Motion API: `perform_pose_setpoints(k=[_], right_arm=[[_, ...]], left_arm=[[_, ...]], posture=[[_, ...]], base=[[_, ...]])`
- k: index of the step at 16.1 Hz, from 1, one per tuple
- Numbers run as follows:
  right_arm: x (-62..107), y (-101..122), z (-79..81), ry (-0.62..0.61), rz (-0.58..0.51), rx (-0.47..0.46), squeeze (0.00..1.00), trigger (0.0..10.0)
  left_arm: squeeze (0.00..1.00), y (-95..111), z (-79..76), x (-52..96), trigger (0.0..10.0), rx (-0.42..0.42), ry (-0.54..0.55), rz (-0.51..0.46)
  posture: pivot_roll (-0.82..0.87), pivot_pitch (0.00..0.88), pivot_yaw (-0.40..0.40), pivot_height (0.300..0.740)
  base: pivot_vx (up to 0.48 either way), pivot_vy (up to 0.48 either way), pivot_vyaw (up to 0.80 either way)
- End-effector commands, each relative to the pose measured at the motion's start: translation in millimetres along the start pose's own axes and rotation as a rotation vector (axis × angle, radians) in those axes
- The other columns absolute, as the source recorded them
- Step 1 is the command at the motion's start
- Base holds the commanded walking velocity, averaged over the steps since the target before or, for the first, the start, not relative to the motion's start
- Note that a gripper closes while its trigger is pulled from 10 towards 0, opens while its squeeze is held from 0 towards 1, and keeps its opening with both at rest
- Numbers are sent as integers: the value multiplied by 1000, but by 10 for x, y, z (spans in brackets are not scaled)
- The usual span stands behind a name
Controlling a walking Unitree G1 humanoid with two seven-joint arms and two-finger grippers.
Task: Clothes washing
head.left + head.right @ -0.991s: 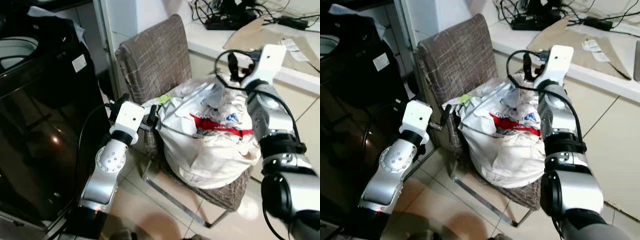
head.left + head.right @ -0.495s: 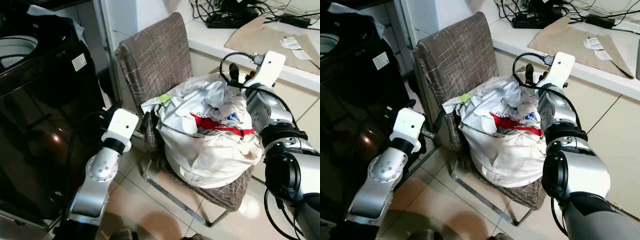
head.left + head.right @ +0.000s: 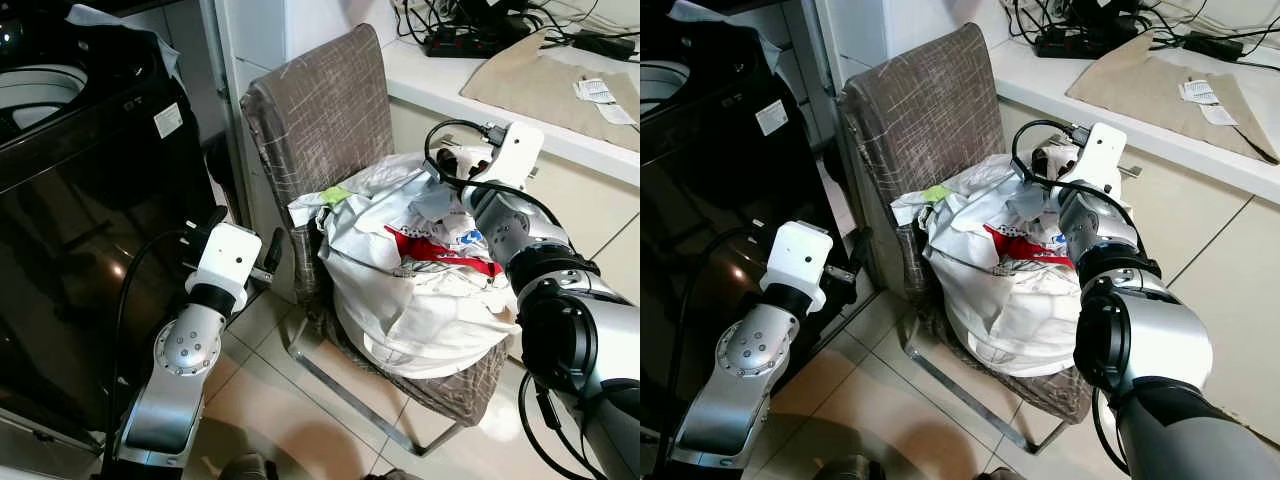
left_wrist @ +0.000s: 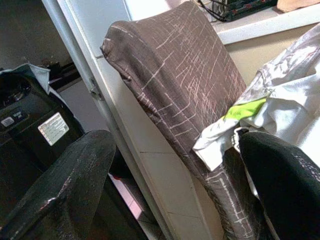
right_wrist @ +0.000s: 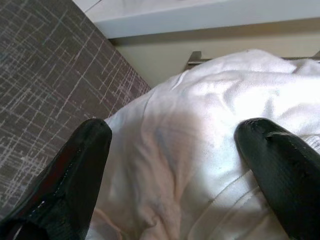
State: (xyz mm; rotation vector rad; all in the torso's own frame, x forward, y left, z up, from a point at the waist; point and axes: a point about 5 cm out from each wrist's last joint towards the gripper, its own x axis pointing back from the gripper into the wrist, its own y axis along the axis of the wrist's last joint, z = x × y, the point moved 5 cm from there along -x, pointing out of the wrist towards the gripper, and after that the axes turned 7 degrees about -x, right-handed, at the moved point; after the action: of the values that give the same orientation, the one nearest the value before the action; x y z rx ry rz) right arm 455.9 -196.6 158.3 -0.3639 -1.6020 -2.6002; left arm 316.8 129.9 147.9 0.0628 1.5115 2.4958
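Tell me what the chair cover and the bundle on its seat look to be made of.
Chair cover: woven fabric, matte brown with pale crosshatch threads, creased at the top. Bundle: soft white cloth, probably cotton, crumpled and folded; a red printed piece shows within it.

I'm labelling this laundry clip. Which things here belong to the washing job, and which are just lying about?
Belongs to the job:
pile of clothes on the chair
washing machine
right gripper, fingers open over the pile
left gripper, fingers open beside the chair

Just lying about:
power strip and cables
brown paper on the counter
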Motion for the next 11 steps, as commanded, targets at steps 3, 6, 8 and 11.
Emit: perform_pose_setpoints(k=[3,6,8,11], right_arm=[[20,-219,-117,-30,72,-12,0,10000],[28,-274,-147,-33,91,-17,0,0],[39,-350,-175,-39,114,-31,0,0],[52,-438,-189,-36,133,-28,0,0]], left_arm=[[0,21,-23,12,10000,-2,-4,5],[0,29,-47,-20,10000,12,-8,7],[0,32,-63,-34,10000,19,-10,7],[0,29,-83,-51,10000,35,-10,10]], posture=[[156,86,-34,740],[135,91,-37,740],[129,94,-38,740],[115,94,-39,740]], base=[[0,0,0],[0,0,0],[0,0,0],[0,0,0]])
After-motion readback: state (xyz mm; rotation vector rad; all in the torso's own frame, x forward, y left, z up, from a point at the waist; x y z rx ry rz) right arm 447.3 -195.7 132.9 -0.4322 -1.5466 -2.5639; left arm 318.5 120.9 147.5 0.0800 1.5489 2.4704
